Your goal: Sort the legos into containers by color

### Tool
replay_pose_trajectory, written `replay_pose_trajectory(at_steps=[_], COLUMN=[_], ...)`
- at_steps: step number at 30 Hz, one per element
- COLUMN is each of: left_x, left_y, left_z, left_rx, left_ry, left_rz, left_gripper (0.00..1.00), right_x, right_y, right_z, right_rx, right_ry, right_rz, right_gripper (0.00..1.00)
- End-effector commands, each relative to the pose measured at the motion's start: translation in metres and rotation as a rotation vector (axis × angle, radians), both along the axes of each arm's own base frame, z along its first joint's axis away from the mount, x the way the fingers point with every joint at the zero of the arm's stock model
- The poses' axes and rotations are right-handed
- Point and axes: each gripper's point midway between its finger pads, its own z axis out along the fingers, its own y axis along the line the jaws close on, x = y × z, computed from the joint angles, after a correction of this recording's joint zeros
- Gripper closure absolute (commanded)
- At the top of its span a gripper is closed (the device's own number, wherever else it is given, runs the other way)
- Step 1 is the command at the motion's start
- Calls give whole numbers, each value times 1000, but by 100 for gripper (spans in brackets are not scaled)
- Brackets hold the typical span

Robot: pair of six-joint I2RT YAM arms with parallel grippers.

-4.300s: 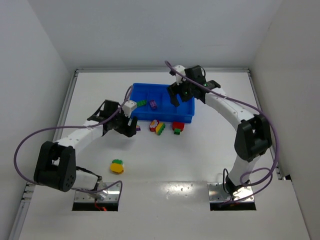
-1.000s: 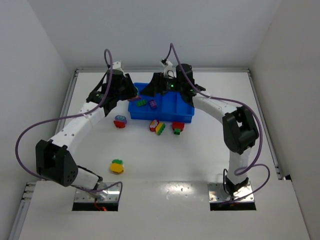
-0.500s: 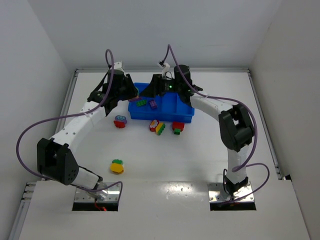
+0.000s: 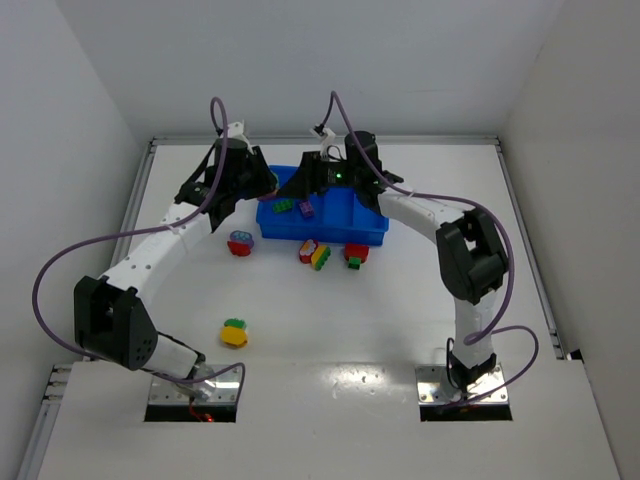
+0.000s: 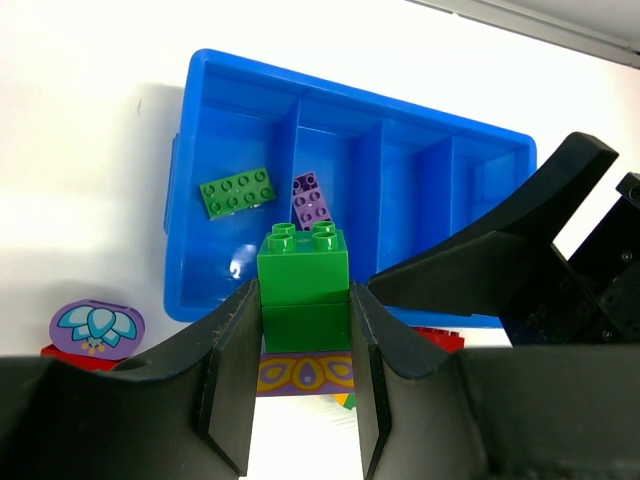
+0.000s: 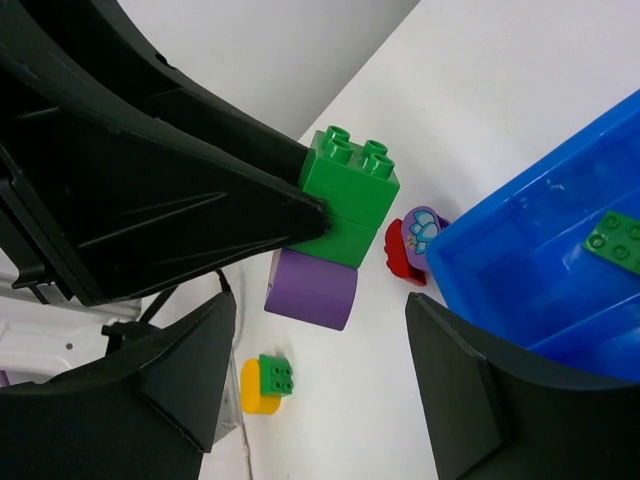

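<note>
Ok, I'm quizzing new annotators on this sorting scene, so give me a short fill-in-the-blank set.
The top brick between the left fingers is ____; a purple piece sits under it.
The blue tray has ____ compartments.
Inside, beside the flat green brick lies a loose brick coloured ____.
Missing: green; four; purple.

The green lego [image 5: 303, 270] is looking like smooth, shiny plastic. The blue tray [image 5: 180, 200] is shining like glossy plastic too. The left end effector [image 5: 303, 325] is looking dull, black plastic. The white tabletop [image 4: 330, 310] is looking smooth.

White left arm [image 4: 150, 255] and right arm [image 4: 420, 208], black joints, purple cables [image 4: 38, 290], black tool fingers [image 5: 225, 390]
</note>
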Motion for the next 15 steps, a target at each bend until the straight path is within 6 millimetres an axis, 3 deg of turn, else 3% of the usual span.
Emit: replay_pose_trajectory(at_steps=[1, 15], left_x=[6, -3], left_y=[0, -17], left_z=[18, 15], left_rx=[-27, -25], left_ry=[-62, -62], left_rz=[-1, -53], left_gripper=[100, 100], right_x=[-2, -1], right_y=[10, 17], right_z=[20, 21], right_rx=[37, 54], right_ry=[-81, -98], right_rz=[40, 47], right_gripper=[31, 42])
